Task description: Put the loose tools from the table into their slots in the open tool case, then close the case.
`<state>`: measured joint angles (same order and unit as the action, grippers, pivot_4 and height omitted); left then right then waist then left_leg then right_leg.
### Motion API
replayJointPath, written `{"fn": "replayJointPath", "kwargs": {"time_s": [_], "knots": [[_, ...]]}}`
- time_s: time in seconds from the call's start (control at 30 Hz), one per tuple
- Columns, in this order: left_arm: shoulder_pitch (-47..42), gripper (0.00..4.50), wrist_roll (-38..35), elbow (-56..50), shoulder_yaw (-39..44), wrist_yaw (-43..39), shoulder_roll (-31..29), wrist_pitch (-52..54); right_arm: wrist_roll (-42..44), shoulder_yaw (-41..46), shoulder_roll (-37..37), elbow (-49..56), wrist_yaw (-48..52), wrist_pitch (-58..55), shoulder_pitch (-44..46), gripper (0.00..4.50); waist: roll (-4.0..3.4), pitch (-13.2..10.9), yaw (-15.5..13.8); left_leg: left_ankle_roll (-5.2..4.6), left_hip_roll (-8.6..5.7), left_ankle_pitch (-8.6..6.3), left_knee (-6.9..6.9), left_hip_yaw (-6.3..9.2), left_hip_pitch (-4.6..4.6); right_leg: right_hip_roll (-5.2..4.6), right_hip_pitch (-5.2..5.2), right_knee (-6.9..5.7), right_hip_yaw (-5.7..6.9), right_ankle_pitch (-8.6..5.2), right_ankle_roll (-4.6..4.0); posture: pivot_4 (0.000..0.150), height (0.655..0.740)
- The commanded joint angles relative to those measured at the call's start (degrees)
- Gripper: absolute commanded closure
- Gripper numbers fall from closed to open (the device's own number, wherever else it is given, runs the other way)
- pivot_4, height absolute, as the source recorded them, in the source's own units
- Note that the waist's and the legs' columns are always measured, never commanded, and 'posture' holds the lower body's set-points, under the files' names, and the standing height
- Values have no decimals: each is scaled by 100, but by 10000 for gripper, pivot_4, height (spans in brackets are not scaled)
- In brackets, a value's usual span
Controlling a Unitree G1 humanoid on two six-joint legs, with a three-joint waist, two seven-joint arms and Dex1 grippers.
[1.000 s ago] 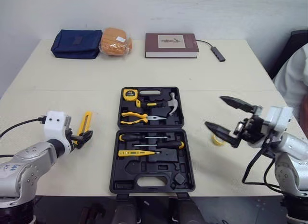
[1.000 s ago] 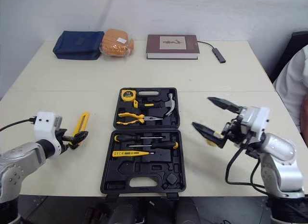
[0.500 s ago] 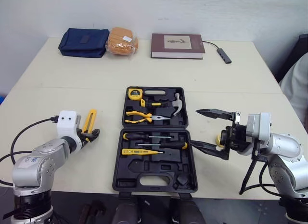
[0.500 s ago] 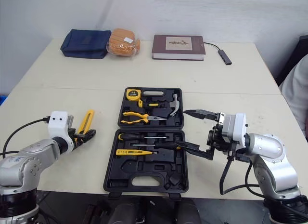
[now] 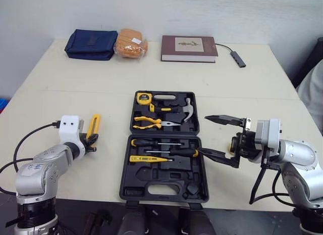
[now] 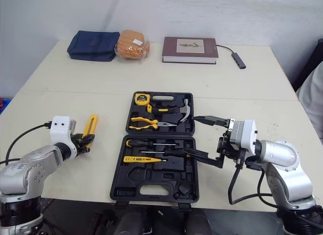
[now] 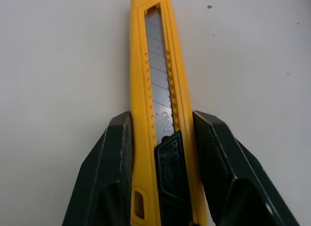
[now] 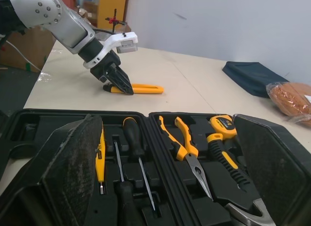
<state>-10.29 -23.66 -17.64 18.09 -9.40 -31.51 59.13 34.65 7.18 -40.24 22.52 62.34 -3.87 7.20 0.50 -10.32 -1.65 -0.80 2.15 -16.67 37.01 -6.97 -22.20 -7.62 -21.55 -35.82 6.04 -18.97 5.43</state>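
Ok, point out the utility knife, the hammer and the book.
utility knife (image 7: 158, 75), left wrist view, on the blade.
hammer (image 5: 187, 107), left eye view, on the head.
book (image 5: 189, 44), left eye view, on the cover.

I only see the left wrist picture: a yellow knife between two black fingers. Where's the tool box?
Observer: The case lies open mid-table, to the right of your knife.
Operator: What's the other hand doing?
Observer: The right hand is open wide beside the case's right edge.
Operator: Any tools inside yet?
Observer: Yes: a hammer, pliers, a tape measure and screwdrivers sit in slots, and some slots nearer the robot are empty.
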Motion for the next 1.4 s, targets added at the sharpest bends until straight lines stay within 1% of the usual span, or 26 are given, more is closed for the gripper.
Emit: {"fn": "replayJointPath", "kwargs": {"time_s": [0.03,0.07,0.13,0.2,0.27,0.33,0.43,0.53,0.57,0.63,0.7,0.73,0.8,0.9,1.1,1.23,1.4], "knots": [[19,33490,50,-87,-175,-767,-50,-1223,-23,235,-177,105,171,120,-160,0,5,-3,-5,-2,0,-1,0,0,-3,-1,-1,3,1,0,0,1500,7400],[4,33490,54,-99,-209,-1081,-105,-1681,-57,285,-271,98,295,162,-269,0,10,-6,-5,-2,0,-1,0,2,-9,-2,-2,7,2,0,0,1500,7400],[-2,33490,91,-38,-268,-1413,-156,-2178,-86,324,-382,79,433,219,-380,0,17,-10,12,-4,0,-4,0,4,-21,-2,-7,22,7,1,2,1500,7400],[45,33490,94,-132,-437,-2180,-424,-2852,-31,460,-531,152,593,234,-562,0,17,-10,30,-5,0,-12,-1,0,-22,-2,-5,30,6,1,2,1500,7400],[26,33490,-268,-366,-538,-3009,-562,-3259,44,679,-651,213,674,204,-772,0,17,-10,46,-24,3,-4,-5,-6,-21,4,-6,35,5,1,2,1500,7400],[-12,33490,-457,-450,-675,-3555,-685,-3449,63,814,-700,221,710,212,-907,0,17,-11,44,-31,5,-4,-8,-8,-22,8,-5,42,7,1,1,1500,7400],[-116,33490,-571,-638,-1218,-4587,-1070,-3604,36,1028,-751,156,730,223,-1060,0,17,-12,35,-33,6,-4,-3,-9,-22,10,-3,42,8,1,2,1500,7400],[-282,33490,-544,-732,-1613,-4993,-1259,-3572,33,1131,-758,141,719,198,-1104,0,14,-14,34,-33,6,-4,0,-11,-19,9,-2,37,4,2,3,1500,7400],[-414,33491,-527,-788,-1857,-5156,-1324,-3453,21,1175,-773,152,734,189,-1155,0,16,-16,31,-32,5,-4,1,-11,-18,9,-2,34,3,3,5,1500,7400],[-601,33492,-517,-913,-2268,-5325,-1356,-3217,34,1257,-798,223,758,151,-1281,0,17,-17,28,-26,6,-8,1,-7,-19,10,-2,30,5,3,5,1500,7400],[-637,33492,-255,-1072,-2710,-5495,-1439,-3256,76,1261,-794,382,718,68,-1389,0,16,-17,25,-29,5,-6,0,-6,-18,9,-1,29,5,3,5,1500,7400],[-668,33492,-33,-1116,-2938,-5498,-1490,-3278,101,1255,-778,471,685,24,-1441,0,16,-17,25,-46,5,7,-1,-6,-19,9,-1,30,5,3,5,1500,7400],[-733,33492,263,-1171,-3223,-5477,-1509,-3381,147,1252,-753,651,624,-73,-1556,0,16,-18,31,-44,5,9,-2,-6,-19,10,-2,32,5,2,4,1500,7400],[-821,33493,293,-1317,-3341,-5286,-1449,-3062,275,1322,-760,925,551,-276,-1799,0,19,-20,27,-45,6,9,0,-6,-20,13,-2,32,4,2,5,1500,7400],[-826,33493,712,-1440,-3596,-5286,-1647,-2988,434,1560,-793,1266,521,-502,-2238,0,20,-20,17,-70,5,-1,5,-1,-21,10,1,29,6,3,5,1500,7400],[-1237,33493,1099,-1335,-3956,-5246,-1692,-2640,516,1532,-778,1355,487,-618,-2265,0,20,-20,17,-74,6,-3,5,3,-20,11,1,29,7,2,4,1500,7400],[-1400,33493,1366,-1272,-4187,-5235,-1698,-2477,503,1517,-760,1428,441,-673,-2290,0,20,-21,21,-74,5,-3,4,2,-22,11,1,31,7,2,4,1500,7400]]}}
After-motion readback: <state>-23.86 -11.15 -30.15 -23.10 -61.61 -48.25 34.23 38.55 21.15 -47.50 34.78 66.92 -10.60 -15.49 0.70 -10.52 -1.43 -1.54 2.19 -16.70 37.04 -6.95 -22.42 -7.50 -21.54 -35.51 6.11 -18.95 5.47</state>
